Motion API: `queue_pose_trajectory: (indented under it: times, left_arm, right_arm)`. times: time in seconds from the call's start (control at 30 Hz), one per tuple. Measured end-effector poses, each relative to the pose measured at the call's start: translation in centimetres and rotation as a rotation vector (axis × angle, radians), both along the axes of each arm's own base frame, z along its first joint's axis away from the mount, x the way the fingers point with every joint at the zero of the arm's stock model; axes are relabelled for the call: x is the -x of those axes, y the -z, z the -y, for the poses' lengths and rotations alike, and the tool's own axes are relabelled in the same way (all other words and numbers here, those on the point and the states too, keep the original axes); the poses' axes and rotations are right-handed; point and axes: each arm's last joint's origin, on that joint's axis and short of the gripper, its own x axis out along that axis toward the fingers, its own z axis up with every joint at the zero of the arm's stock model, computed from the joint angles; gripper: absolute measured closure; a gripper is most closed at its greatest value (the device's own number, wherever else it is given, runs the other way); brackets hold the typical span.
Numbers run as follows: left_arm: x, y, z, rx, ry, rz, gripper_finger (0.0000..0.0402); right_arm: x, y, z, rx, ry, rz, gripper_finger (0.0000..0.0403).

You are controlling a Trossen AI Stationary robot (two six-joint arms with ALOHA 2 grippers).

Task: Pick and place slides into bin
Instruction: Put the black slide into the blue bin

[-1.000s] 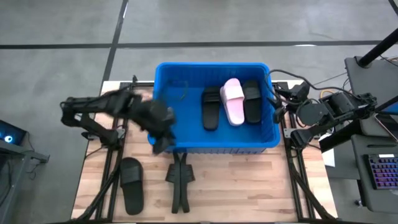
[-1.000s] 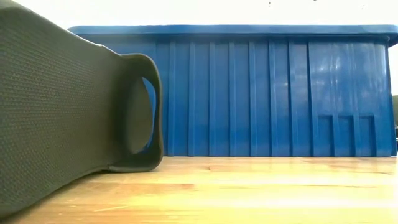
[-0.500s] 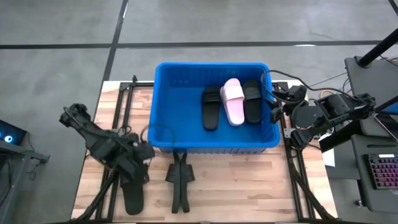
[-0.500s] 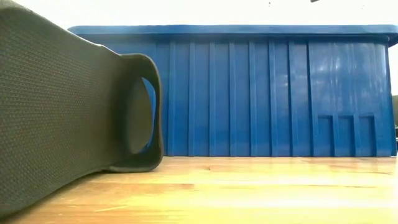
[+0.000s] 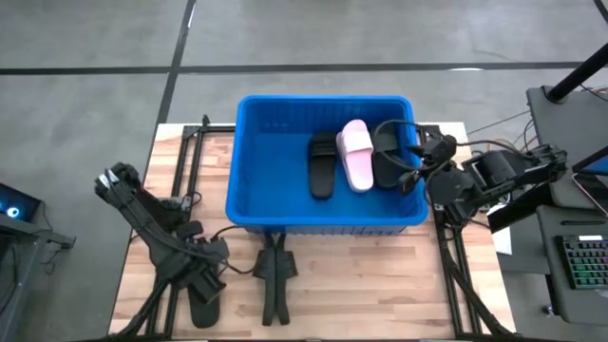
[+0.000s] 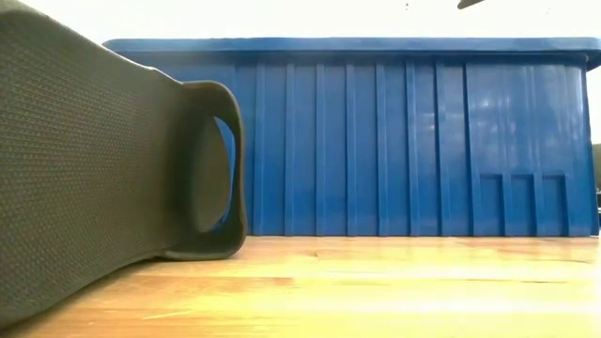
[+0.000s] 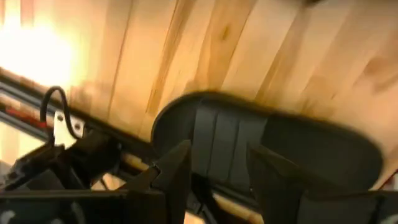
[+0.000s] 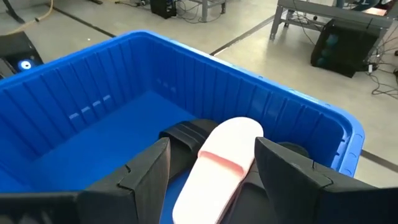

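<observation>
Bench (image 5: 380,275): a pale wooden top seen from above, carrying the blue bin (image 5: 249,204) at its middle and one black slide (image 5: 201,299) near the front-left corner.

Bin: rectangular, ribbed walls, thick rim; in the low view its long wall (image 6: 394,141) fills the background beyond the bench surface.

Slides in bin: three lie side by side on the floor toward the right half — a black slide (image 5: 322,167), a pale pink slide (image 5: 355,155) beside it, and another black slide (image 5: 386,152) against the right wall. The right wrist view shows the pink slide (image 8: 221,162) resting partly over a black one (image 8: 186,134).

Slide on bench: the black sandal at front left lies flat, strap up; the left wrist view shows its wide strap (image 7: 224,146) and sole on the wood. The low view catches another black slide, standing on its edge, large at the left edge (image 6: 94,160), apart from the bin wall.

Left gripper (image 5: 202,275): over the black slide on the bench, jaws partly spread; whether the fingers touch it cannot be told.

Right gripper (image 5: 413,171): over the right rim of the bin, above the slides inside, jaws partly open and holding nothing.

Standing slides: a pair of black slides stands on edge on the bench in front of the bin.
</observation>
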Motion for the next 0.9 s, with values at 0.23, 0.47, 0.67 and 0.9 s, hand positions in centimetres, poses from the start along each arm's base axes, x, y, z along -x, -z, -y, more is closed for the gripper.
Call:
queue_pose_trajectory:
  times: [0.23, 0.47, 0.67, 0.9]
  left_arm:
    - [0.8, 1.3, 0.5, 0.031, 0.039, -0.008, 0.0208]
    - [1.1, 1.7, 1.5, 0.067, 0.069, 0.025, 0.0158]
    - [2.0, 2.1, 3.1, 0.068, 0.156, 0.128, 0.0156]
    - [3.9, 4.4, 4.5, 0.081, 0.193, 0.139, 0.0155]
  right_arm:
    - [-1.2, 0.6, -0.4, 0.015, 0.000, -0.042, 0.0179]
    - [-1.9, 1.0, -0.7, 0.024, 0.000, -0.066, 0.0179]
    - [-1.8, 1.0, -0.6, 0.026, 0.001, -0.066, 0.0179]
    - [-1.6, 0.9, -0.6, 0.020, -0.002, -0.063, 0.0179]
